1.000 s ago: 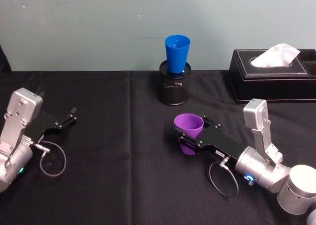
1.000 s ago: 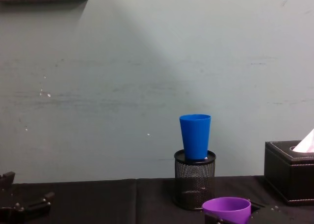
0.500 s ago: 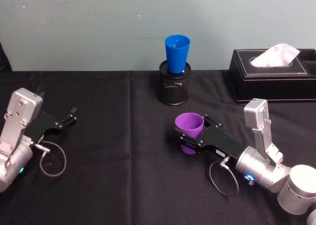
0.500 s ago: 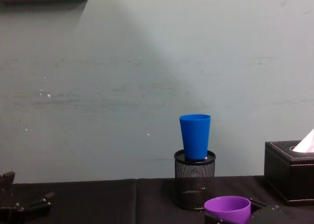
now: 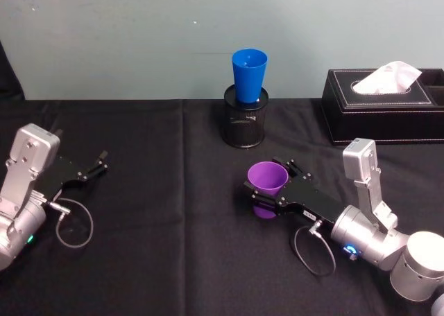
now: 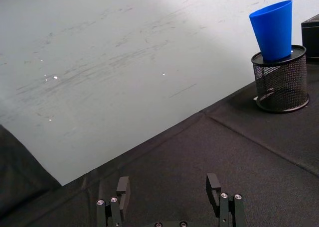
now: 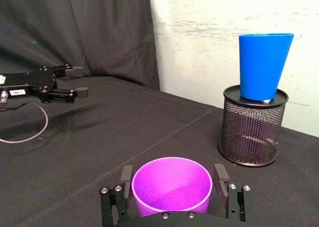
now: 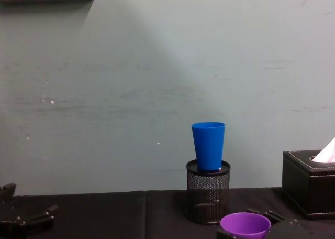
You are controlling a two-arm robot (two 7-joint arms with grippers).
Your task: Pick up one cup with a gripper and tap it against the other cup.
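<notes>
- Black cloth covers my work table, with a pale, scuffed wall behind it.
- Purple cup: a smooth tapered tumbler, upright, mouth up, right of centre on my side of the table. In the right wrist view it sits squarely between my two fingers; in the chest view its rim shows at the lower edge.
- My right gripper: reaches in from the lower right, jaws open wide around the purple cup, one flat finger on each side of it.
- Blue cup: a bright tapered tumbler, standing upright with its base resting on the flat closed top of the black wire-mesh pen holder. It stands at the back centre, near the wall and well apart from the purple cup. Also seen from the chest and from both wrists.
- My left gripper: parked low at the left side of the cloth, jaws spread wide with nothing between them, as its own wrist view shows.
- Black tissue box: at the back right, a white tissue standing out of its slot.
</notes>
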